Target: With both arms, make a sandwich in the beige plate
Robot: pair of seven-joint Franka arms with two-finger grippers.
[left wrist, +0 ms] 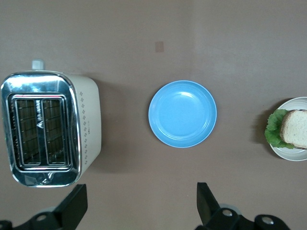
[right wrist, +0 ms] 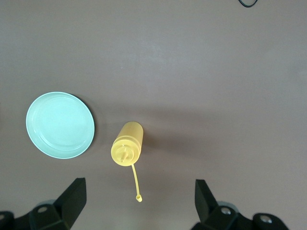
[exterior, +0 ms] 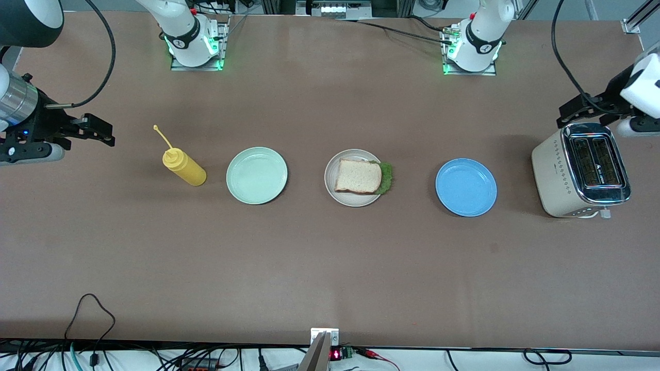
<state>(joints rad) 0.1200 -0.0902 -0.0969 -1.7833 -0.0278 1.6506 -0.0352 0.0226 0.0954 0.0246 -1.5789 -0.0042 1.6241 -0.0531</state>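
Both grippers, left (left wrist: 139, 211) and right (right wrist: 136, 208), gape empty at frame edges; sandwich (exterior: 361, 176) sits centre-frame on beige plate (exterior: 332, 188)—I judge nothing remains.

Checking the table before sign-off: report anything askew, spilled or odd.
Only a small thing: the lettuce sticks out from under the top bread slice on the side toward the blue plate, reaching the beige plate rim. Nothing looks spilled or damaged.
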